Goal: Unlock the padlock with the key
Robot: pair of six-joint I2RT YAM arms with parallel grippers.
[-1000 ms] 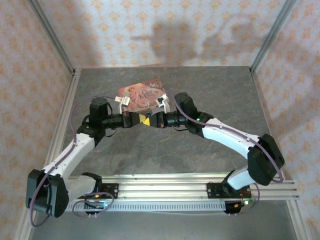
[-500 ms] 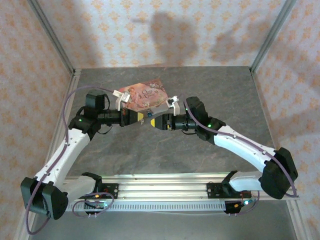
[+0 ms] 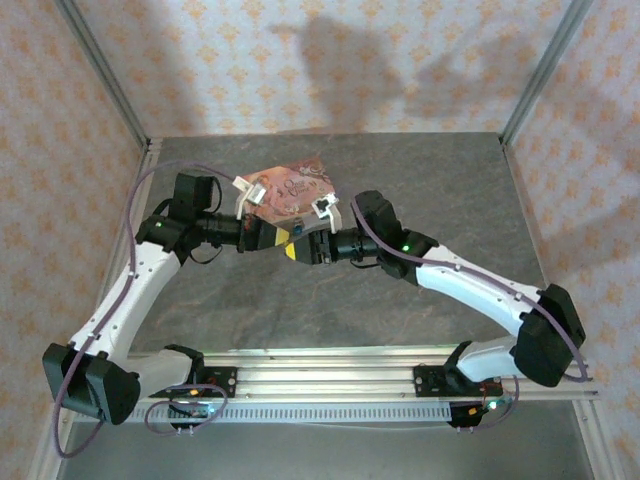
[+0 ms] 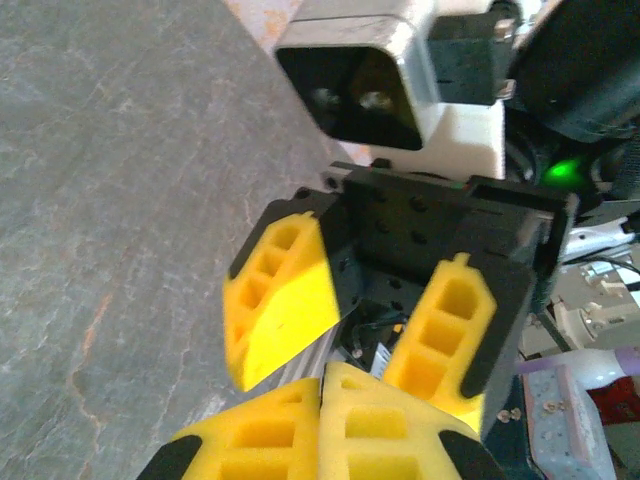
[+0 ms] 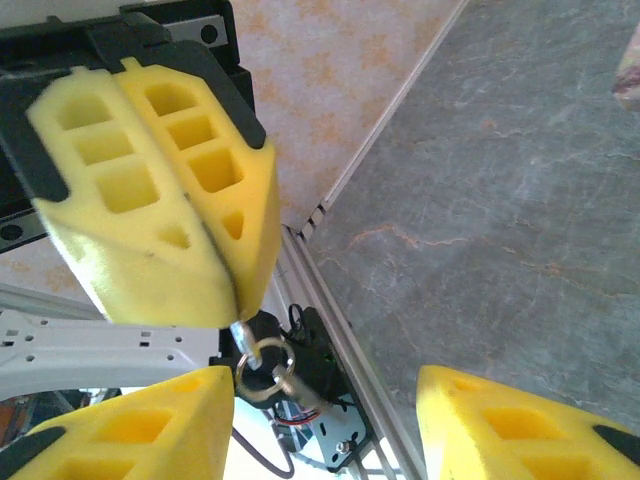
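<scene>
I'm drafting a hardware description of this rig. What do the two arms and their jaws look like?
The left arm and right arm have white link shells, black joint housings and thin purple cables running alongside. A green light glows on the right arm. The jaws are black-backed yellow foam blocks with rectangular hollows. Each wrist carries a white-cased camera.

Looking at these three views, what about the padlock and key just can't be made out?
Top view: the padlock is too small to pick out where the left gripper and right gripper meet.
Right wrist view: the ringed metal piece has its top hidden between the left gripper's shut fingers; key or lock, unclear.
Left wrist view: the small dark bit is blurred, partly behind yellow fingertips.
</scene>
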